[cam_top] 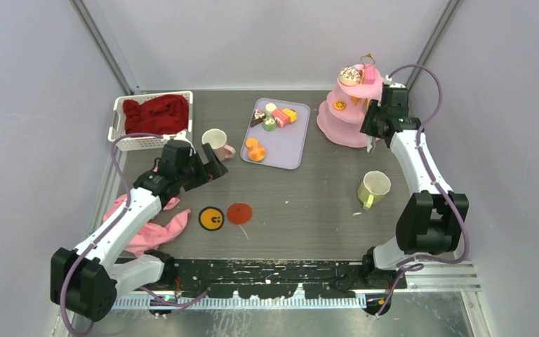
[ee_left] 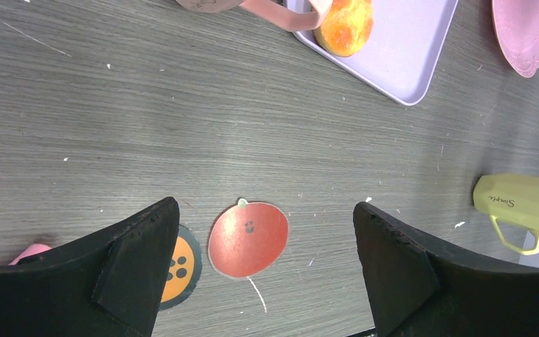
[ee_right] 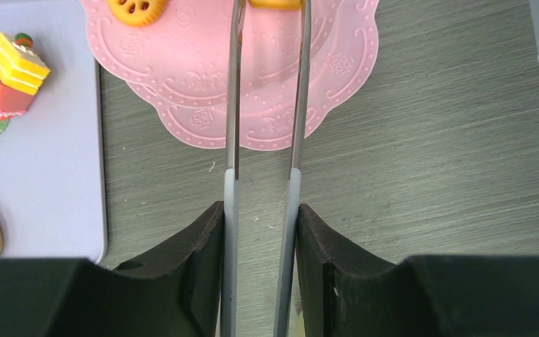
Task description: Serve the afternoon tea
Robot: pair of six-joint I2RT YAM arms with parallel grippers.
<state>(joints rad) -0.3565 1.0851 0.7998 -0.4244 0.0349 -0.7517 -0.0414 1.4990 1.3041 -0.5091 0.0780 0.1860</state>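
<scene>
Over the pink tiered stand (cam_top: 351, 116), our right gripper (ee_right: 260, 210) pinches long metal tweezers (ee_right: 233, 105) — our left gripper (ee_left: 264, 207) hangs spread wide above a red coaster (ee_left: 248, 239). Most toy cakes (cam_top: 275, 116) lie on the lilac tray (cam_top: 291, 151), a few on the stand; a mug (cam_top: 215, 140) sits just beside the tray.

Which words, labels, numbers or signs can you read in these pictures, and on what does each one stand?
"Simple": dark script on the side of the green mug, left wrist view; the last letters are small, so the reading is not certain.
Red coaster: tiny dark marks, no letters to read.
Orange coaster: black dots only, no text.
No other writing shows.
</scene>
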